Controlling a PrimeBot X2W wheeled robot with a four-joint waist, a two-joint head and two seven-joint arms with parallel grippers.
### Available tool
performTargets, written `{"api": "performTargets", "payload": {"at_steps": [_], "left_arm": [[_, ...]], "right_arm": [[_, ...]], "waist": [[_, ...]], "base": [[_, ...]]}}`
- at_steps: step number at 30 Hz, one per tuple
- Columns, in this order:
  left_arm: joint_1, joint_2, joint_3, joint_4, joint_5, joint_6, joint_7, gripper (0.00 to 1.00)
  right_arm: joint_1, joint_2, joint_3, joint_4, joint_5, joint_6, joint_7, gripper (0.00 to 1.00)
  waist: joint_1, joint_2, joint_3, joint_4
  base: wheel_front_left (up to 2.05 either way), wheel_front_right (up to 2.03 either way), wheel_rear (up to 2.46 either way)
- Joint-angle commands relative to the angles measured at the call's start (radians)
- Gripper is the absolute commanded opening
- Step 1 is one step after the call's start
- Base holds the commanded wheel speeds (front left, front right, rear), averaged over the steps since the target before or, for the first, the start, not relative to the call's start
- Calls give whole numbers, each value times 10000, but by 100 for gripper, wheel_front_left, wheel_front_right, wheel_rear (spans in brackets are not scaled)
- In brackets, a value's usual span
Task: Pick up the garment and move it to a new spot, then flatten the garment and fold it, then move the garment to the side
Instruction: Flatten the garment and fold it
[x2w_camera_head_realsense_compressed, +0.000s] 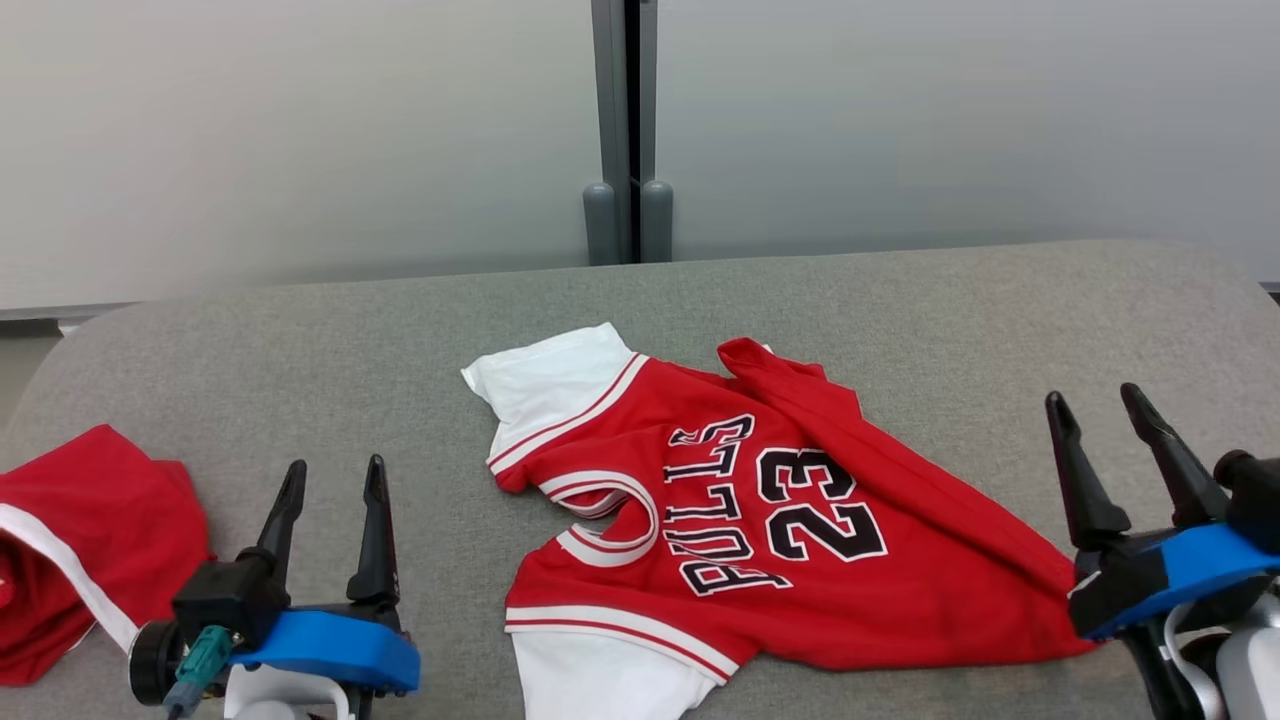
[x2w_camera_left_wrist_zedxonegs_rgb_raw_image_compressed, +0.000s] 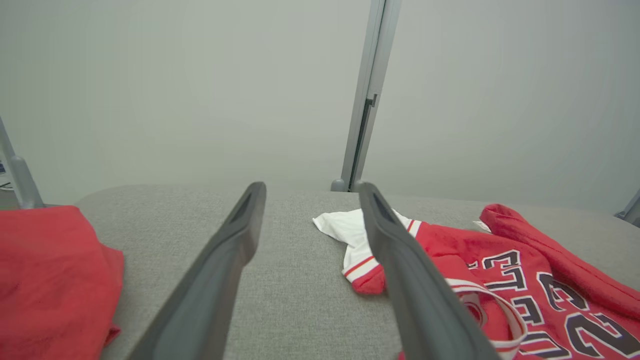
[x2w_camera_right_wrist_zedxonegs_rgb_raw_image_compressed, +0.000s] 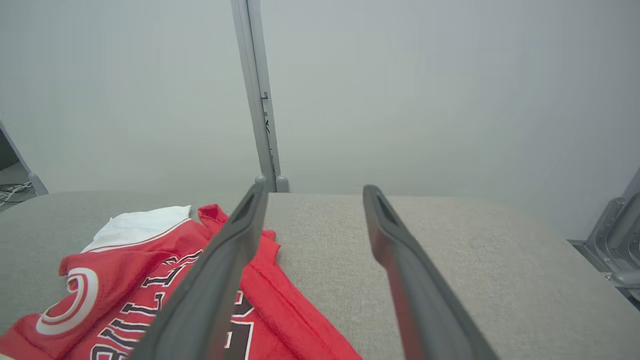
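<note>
We log one red jersey (x2w_camera_head_realsense_compressed: 760, 530), white-sleeved, numbered 23, partly rumpled, centre frame on the grey counter (x2w_camera_head_realsense_compressed: 300, 360). A second red garment (x2w_camera_head_realsense_compressed: 90, 530) lies at the lower left edge. Left end effector (x2w_camera_head_realsense_compressed: 336, 463), lower left: fingers spread, empty. Right end effector (x2w_camera_head_realsense_compressed: 1092, 393), lower right: spread, empty.

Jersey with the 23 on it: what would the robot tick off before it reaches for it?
1. The left gripper is open and empty: ok.
2. The right gripper is open and empty: ok.
3. The jersey lies on the grey table between the two grippers: ok.
4. The jersey lies flat: not ok, its far side is folded over and rumpled.
5. The second red garment is apart from the jersey: ok, bare table between them.
6. The near white sleeve is fully on the table: cannot tell, the head view cuts it off.
</note>
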Motion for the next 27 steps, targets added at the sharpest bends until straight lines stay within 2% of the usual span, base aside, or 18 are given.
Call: {"api": "performTargets", "payload": {"at_steps": [1,5,9,17,27], "left_arm": [[49,49,118,-220,120,-28,-43,100],[159,-55,364,-676,342,-138,-44,100],[377,-189,602,-842,537,-238,-47,100],[621,-422,1054,-620,866,-539,-48,100],[479,-793,1282,-320,1165,-868,-47,100]], "right_arm": [[166,107,128,9,-191,1,-416,100],[106,259,512,334,-272,1,-1516,100],[-25,329,911,893,-217,-1,-2080,100],[-268,468,971,2008,-195,1,-2356,100],[-418,542,691,1970,-286,1,-2370,100]], "waist": [[0,0,-93,32],[0,0,-256,118],[0,0,-391,118],[0,0,-415,116],[0,0,-366,140]], "base": [[0,0,0],[0,0,0],[0,0,0],[0,0,0],[0,0,0]]}}
